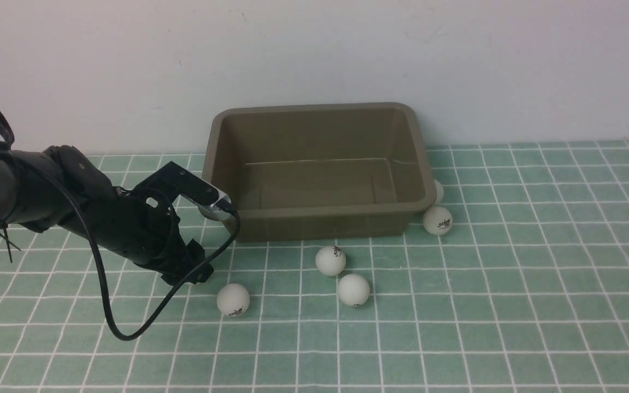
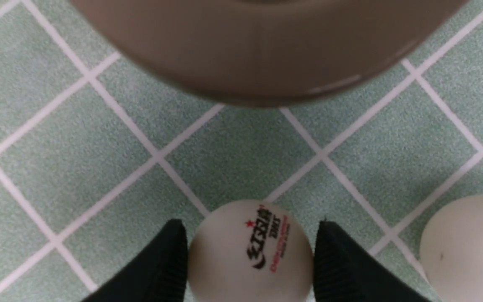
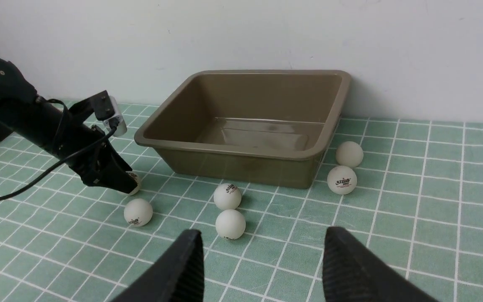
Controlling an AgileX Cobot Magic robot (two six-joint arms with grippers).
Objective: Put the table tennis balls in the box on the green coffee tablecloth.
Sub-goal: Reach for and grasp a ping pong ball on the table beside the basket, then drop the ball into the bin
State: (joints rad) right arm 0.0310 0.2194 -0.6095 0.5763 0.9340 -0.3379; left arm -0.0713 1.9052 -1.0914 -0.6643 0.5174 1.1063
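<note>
The box [image 1: 320,225] stood on the green coffee tablecloth [image 1: 511,305] with its back side close to the white wall [image 1: 314,49], and all six balls lay outside it. Just off the box's front left corner, the left gripper [image 2: 250,222] reached down to the cloth and had closed on the gripped ball [image 2: 250,256]. Its black fingers [image 2: 157,272] pressed against both sides of that ball, whose red-and-black logo faced the wrist camera. Whether the ball rested on the cloth or hung just clear of it could not be told. The loose left ball [image 1: 233,299] lay near that gripper, a little farther out from the same corner. Before the middle of the box's front wall lay the inner middle ball [image 1: 330,260], with its logo on top. The outer middle ball [image 1: 354,289] lay just beside it, on the side away from the box. At the box's front right corner sat the corner ball [image 1: 437,220], close to the wall of the box with its logo facing forward. The side ball [image 1: 439,192] lay along the box's right wall, partly hidden by the rim in the front view. The right gripper [image 3: 264,232] hung well out from the box's front wall, its fingers spread apart and holding nothing.
</note>
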